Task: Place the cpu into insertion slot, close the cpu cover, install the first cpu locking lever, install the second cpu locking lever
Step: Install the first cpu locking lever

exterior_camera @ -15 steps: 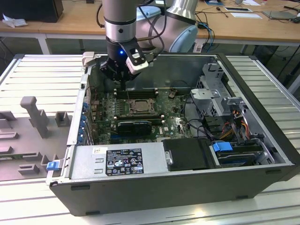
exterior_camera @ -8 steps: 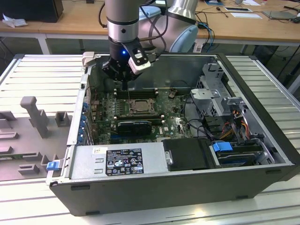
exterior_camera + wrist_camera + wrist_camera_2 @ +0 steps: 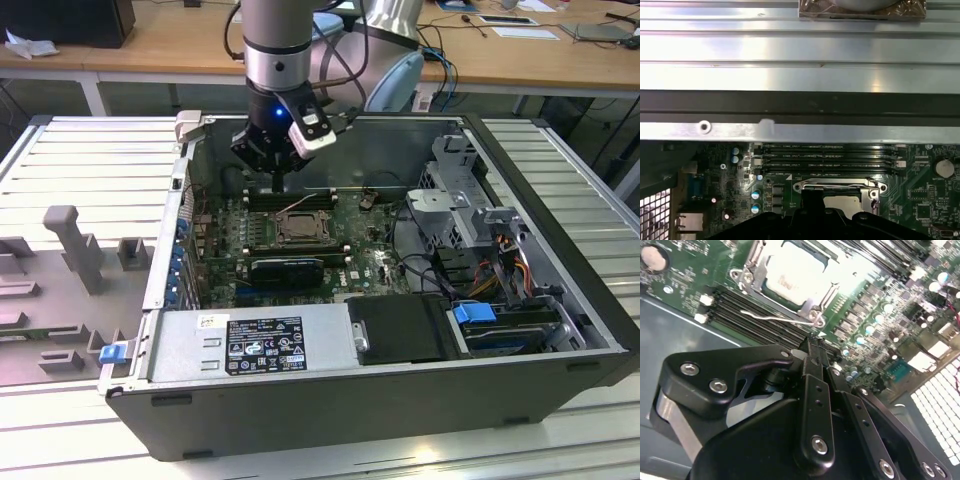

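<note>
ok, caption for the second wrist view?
End effector shut, tips by the memory slots, beside the socket's cover closed over the cpu.

Cpu [image 3: 792, 280] silvery, flat, seated in insertion slot [image 3: 758, 287]; cpu cover [image 3: 810, 304] closed over it.

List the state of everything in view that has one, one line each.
cpu: seated in the insertion slot.
cpu cover: closed over the cpu.
locking lever: raised, wire standing clear of the board.
end effector: shut, empty, above the memory slots.
computer case: side panel off.
</note>
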